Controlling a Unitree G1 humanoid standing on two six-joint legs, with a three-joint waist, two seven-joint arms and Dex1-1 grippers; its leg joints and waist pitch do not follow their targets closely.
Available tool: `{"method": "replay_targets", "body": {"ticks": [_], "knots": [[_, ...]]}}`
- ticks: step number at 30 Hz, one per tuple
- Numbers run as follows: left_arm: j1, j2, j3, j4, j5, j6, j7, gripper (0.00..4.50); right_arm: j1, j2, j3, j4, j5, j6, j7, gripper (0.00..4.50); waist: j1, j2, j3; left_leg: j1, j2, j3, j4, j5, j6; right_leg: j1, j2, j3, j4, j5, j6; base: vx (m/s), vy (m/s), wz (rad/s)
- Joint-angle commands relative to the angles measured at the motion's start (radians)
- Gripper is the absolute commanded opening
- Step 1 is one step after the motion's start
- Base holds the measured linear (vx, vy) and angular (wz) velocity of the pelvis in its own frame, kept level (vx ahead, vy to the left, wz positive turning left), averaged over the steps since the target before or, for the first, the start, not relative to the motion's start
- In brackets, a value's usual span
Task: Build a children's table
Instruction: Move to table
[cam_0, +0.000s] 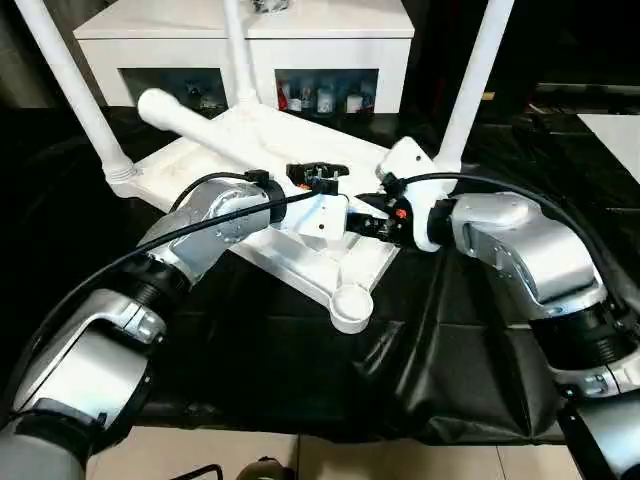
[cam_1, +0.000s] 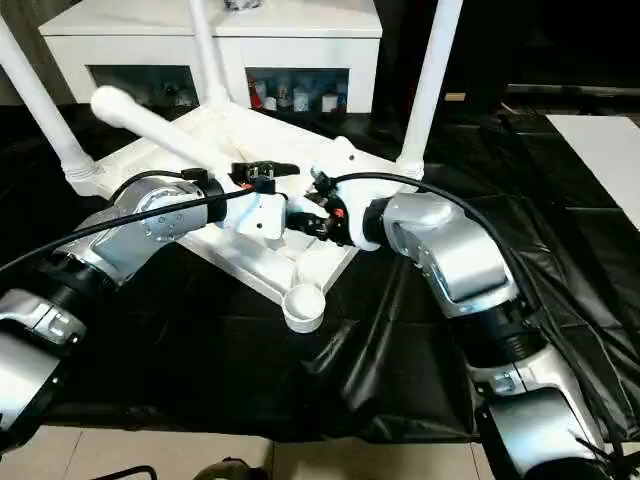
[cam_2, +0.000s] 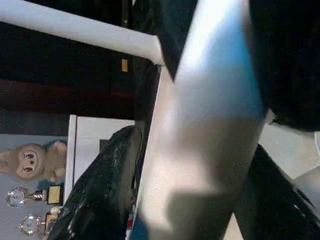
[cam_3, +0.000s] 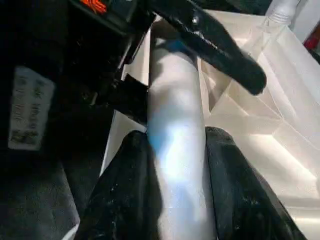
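The white tabletop (cam_0: 300, 255) lies upside down on a black cloth, ribbed underside up. Three white legs stand screwed into its corner sockets: far left (cam_0: 75, 90), back middle (cam_0: 238, 55) and right (cam_0: 475, 75). The near corner socket (cam_0: 352, 305) is empty. A loose leg (cam_0: 195, 120) lies slanting over the tabletop, its thick end up at the far left. My left gripper (cam_0: 318, 176) is shut on this leg, whose tube (cam_2: 210, 125) sits between the black fingers (cam_2: 100, 190). My right gripper (cam_0: 372, 224) is shut on the same leg (cam_3: 177, 150) a little nearer to me than the left one.
A white cabinet (cam_0: 250, 40) with dark glass doors stands right behind the tabletop. The black cloth (cam_0: 250, 350) covers the work surface and bunches in folds at the near right. Light floor tiles (cam_0: 400, 460) run along the near edge.
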Motion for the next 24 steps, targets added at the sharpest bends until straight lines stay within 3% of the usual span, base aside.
{"method": "replay_targets", "body": {"ticks": [1, 9, 16, 18, 21, 24], "knots": [[-0.018, 0.000, -0.005, 0.020, 0.006, -0.018, 0.004, 2.48, -0.024, 0.002, 0.002, -0.023, -0.009, 0.008, -0.007, 1.21, 0.004, 0.008, -0.095, 0.031, 0.100, -0.050, -0.072, -0.123, -0.010, 0.055, -0.113, 0.055, -0.050, 0.143, -0.267, 0.000, 0.000, 0.00], [-0.022, -0.008, 0.018, 0.039, -0.023, -0.066, 0.001, 1.81, -0.032, -0.008, 0.007, -0.015, -0.025, 0.004, -0.014, 1.21, 0.010, 0.009, -0.096, 0.032, 0.101, -0.049, -0.071, -0.116, -0.004, 0.053, -0.114, 0.055, -0.050, 0.134, -0.263, 0.000, 0.000, 0.00], [-0.024, -0.005, 0.028, 0.049, -0.044, -0.086, -0.022, 1.65, -0.041, -0.013, -0.005, 0.006, -0.038, -0.031, -0.026, 1.21, 0.015, 0.012, -0.097, 0.032, 0.102, -0.049, -0.071, -0.116, -0.007, 0.052, -0.113, 0.055, -0.050, 0.136, -0.258, 0.000, 0.000, 0.00], [-0.026, -0.004, 0.028, 0.053, -0.044, -0.088, -0.024, 1.63, -0.046, -0.008, -0.016, 0.014, -0.036, -0.042, -0.031, 1.77, 0.017, 0.013, -0.097, 0.033, 0.103, -0.049, -0.071, -0.121, -0.012, 0.051, -0.114, 0.055, -0.050, 0.136, -0.257, 0.000, 0.000, 0.00], [-0.033, 0.000, 0.028, 0.061, -0.037, -0.095, -0.020, 1.60, -0.059, -0.003, -0.047, 0.027, -0.025, -0.055, -0.038, 2.00, 0.019, 0.011, -0.098, 0.033, 0.101, -0.048, -0.071, -0.125, -0.019, 0.051, -0.114, 0.055, -0.048, 0.139, -0.262, 0.000, 0.000, 0.00], [-0.055, 0.009, 0.044, 0.075, -0.040, -0.107, -0.012, 1.53, -0.117, -0.012, -0.150, 0.077, -0.004, -0.122, -0.078, 2.33, 0.019, 0.012, -0.100, 0.034, 0.099, -0.047, -0.068, -0.125, -0.017, 0.050, -0.115, 0.055, -0.049, 0.136, -0.266, 0.000, 0.000, 0.00]]}}
